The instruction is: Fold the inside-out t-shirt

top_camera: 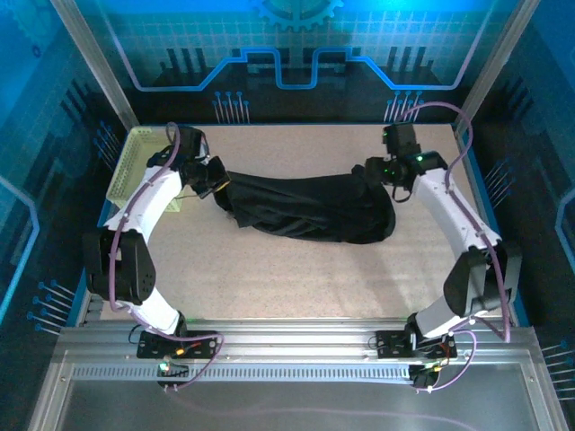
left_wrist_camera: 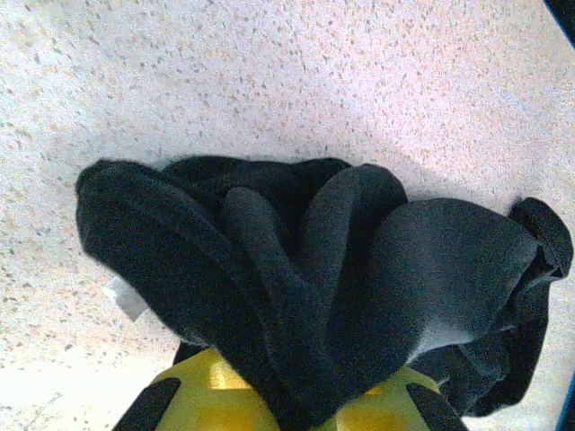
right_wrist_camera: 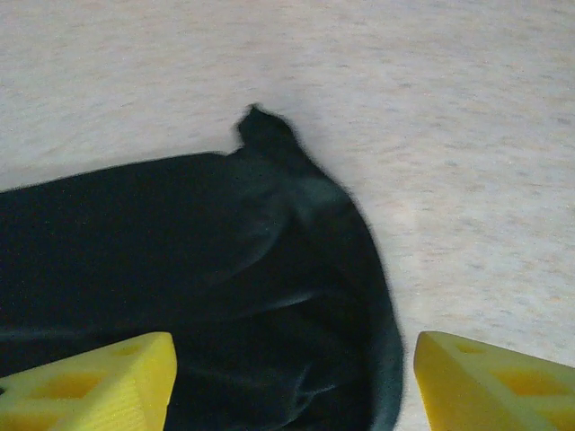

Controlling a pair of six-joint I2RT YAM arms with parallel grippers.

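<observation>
Shirt (top_camera: 314, 208) lies in a long black bunch across the table (top_camera: 269, 278), nearer the far edge. The basket (top_camera: 135, 162) sits in the far left corner. The left gripper (top_camera: 214, 184) pinches the shirt's left end tight. The right gripper (right_wrist_camera: 295, 364) is spread wide over the right end. A small white tag (left_wrist_camera: 124, 298) pokes out.

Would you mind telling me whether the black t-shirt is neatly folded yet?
Not folded: the t-shirt lies as a rumpled band on the table, one end bunched in the left gripper.
</observation>
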